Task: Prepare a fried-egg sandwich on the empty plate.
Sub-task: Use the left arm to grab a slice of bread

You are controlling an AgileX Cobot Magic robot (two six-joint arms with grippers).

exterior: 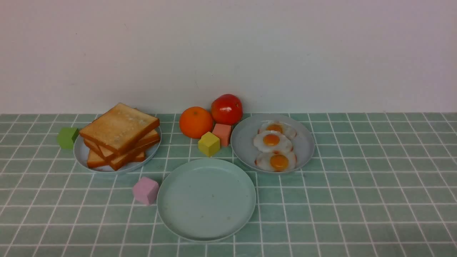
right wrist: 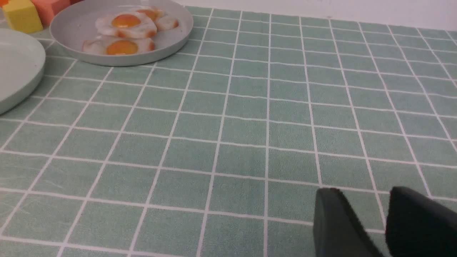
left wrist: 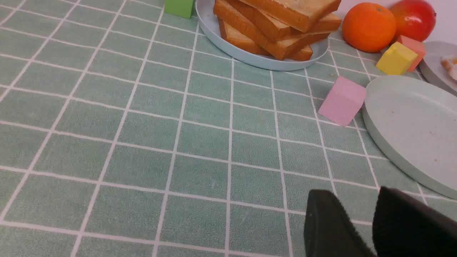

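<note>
Plate (exterior: 207, 200) round, shallow, pale mint-green.

Viewed from the front, a wide lane is lying open at three o'clock of the mint-green plate (exterior: 207, 200), while the pink block (exterior: 146, 191) is crowding its rim near ten and the yellow block (exterior: 209, 144) is obstructing twelve.
</note>
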